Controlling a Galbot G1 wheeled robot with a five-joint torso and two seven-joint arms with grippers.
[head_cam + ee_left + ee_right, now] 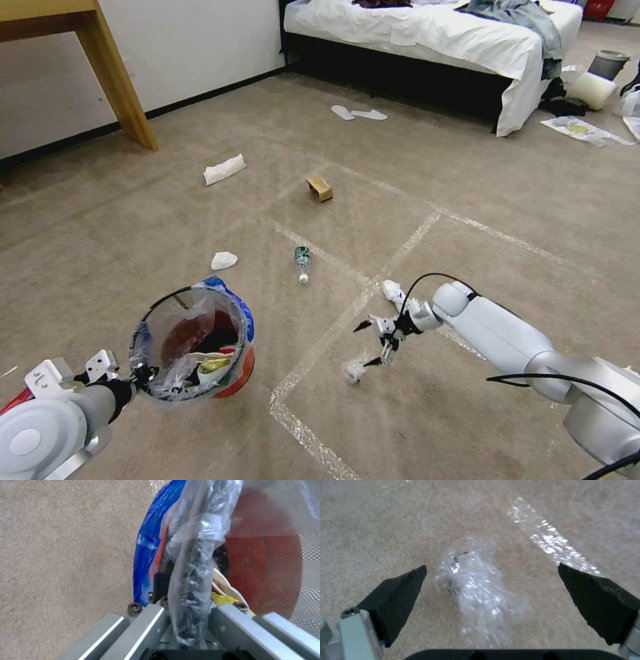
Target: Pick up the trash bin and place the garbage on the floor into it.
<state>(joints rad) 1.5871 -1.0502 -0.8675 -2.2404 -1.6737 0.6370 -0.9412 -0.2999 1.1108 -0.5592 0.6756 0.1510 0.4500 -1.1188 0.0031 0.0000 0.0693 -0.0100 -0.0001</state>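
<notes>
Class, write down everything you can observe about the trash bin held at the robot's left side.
The trash bin is small, round and red-orange, with a thin black rim and perforated walls. A clear plastic liner with a blue edge drapes over the rim. Inside lie a yellow scrap and pale paper litter. It hangs tilted, mouth up, above the carpet, and the left tool is shut on its rim and liner.

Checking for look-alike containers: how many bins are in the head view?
3: the trash bin, held at its rim by the left gripper; a grey bin and a cream-white bin, both beside the bed. Others may be hidden.
</notes>
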